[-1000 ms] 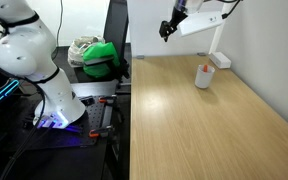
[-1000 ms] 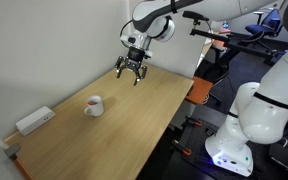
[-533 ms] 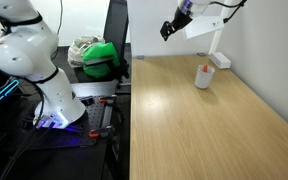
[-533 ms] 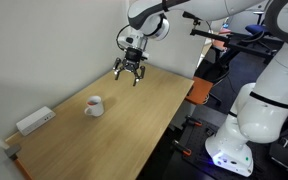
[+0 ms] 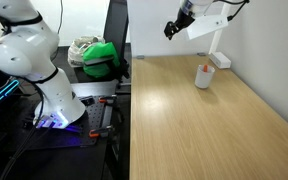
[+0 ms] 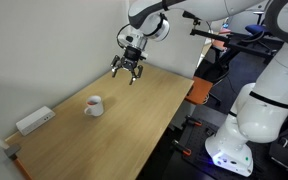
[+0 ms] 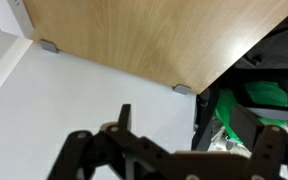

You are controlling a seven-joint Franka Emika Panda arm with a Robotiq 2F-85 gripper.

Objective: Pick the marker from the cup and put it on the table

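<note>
The small white cup [image 5: 203, 76] stands on the light wood table [image 5: 184, 125] near the far wall, with the orange-red marker [image 5: 203, 67] sticking out of its top. In an exterior view the cup [image 6: 93, 105] sits at the table's [image 6: 134, 125] left part. My gripper [image 5: 172, 27] hangs open and empty well above the table's far end, apart from the cup; it also shows in an exterior view [image 6: 127, 68]. The wrist view shows my dark fingers [image 7: 179, 125] spread, with the table's top [image 7: 144, 35] and white wall beyond. The cup is out of the wrist view.
A white box stands by the wall behind the cup; it also shows in an exterior view [image 6: 34, 121]. A green bag [image 5: 102, 57] lies beyond the table's end. The robot base [image 5: 54, 95] stands beside the table.
My gripper has shifted a little along the table's far end toward the cup's side. It stays open. The cup and marker have not moved.
</note>
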